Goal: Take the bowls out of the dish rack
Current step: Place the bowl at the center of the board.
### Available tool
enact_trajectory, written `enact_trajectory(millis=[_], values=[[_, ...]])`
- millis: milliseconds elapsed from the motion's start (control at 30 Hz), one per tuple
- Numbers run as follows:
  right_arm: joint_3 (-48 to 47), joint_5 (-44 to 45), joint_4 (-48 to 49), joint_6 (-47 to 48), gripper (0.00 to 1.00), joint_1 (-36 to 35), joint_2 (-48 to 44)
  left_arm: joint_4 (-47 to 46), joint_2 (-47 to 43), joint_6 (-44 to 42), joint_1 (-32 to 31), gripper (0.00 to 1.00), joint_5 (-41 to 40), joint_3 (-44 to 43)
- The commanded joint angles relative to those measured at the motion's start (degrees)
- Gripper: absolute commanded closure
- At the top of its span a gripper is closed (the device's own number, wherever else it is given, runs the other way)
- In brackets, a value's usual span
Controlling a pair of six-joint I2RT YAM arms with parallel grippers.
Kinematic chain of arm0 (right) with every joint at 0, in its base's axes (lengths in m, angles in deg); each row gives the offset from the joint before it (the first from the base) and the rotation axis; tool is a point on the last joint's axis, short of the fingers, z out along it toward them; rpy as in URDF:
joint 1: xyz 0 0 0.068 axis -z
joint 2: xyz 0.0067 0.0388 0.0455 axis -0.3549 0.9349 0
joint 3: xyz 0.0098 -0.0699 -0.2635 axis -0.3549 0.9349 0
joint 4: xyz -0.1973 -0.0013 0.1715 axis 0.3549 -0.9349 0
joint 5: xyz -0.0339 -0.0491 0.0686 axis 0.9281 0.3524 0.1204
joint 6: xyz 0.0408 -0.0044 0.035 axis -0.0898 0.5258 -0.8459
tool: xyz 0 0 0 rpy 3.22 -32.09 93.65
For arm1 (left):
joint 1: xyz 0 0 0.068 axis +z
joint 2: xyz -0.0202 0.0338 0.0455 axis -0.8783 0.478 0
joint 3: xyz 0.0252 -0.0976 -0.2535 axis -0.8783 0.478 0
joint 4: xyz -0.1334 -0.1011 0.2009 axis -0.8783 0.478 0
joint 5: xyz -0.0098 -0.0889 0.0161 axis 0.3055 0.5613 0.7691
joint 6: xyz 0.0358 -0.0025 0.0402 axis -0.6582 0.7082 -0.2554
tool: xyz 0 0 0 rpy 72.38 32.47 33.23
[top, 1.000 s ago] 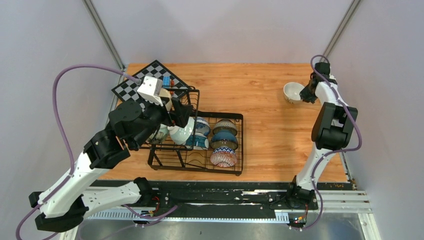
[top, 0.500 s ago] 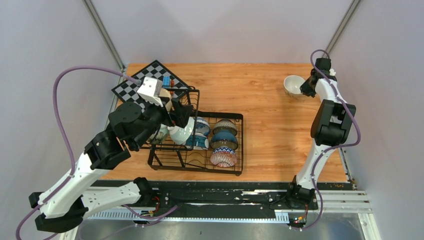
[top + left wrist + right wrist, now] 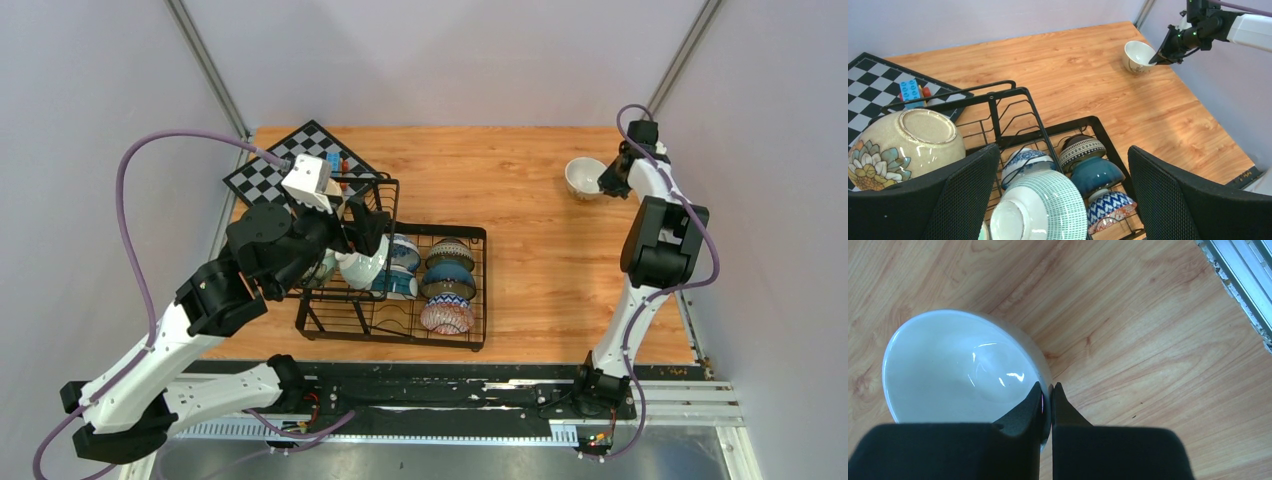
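White bowl rim pinched in right claw, near edge of table, left claw released

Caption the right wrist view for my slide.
Right gripper shut on the rim of a white bowl, wooden table beneath.

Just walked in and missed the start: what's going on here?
The right gripper is shut on the rim of a white bowl at the far right of the table, away from the dish rack. The left gripper hangs open over the rack, above a mint-green bowl; several more bowls sit inside.
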Motion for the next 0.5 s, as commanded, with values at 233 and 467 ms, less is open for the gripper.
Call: enact_trajectory(millis=[233,467], values=[[2.79,-0.08,2.81,1.4,1.0,1.85,-0.3,-0.7,0.46,1.35,0.27,0.0,0.15,0.72],[4.52,-0.66,3.11,1.21,0.93,2.51,-1.22,-0.89,0.73,1.79,0.31,0.0,0.2,1.59]])
